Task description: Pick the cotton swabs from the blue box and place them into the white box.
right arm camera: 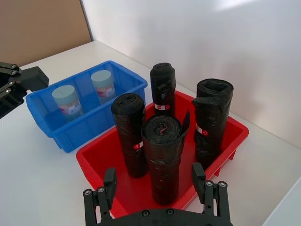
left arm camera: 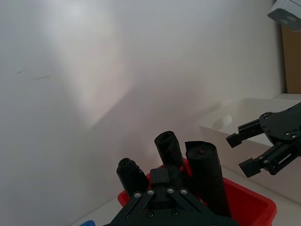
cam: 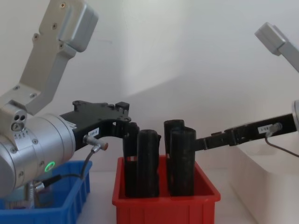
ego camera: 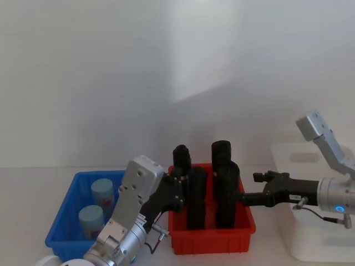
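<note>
Head view: we see two swab tubs (ego camera: 103,192) upright in the blue box (ego camera: 62,219), at nine o'clock of the red bin (ego camera: 211,239). White box (ego camera: 310,233) at three o'clock. Left gripper (ego camera: 178,191) over the bin's left edge, state unclear. Right gripper (right arm camera: 155,181), jaws wide, empty, by the black rolls (right arm camera: 162,155).

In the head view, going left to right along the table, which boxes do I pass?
blue box holding two cotton swabs → red bin of black rolls → white box
</note>
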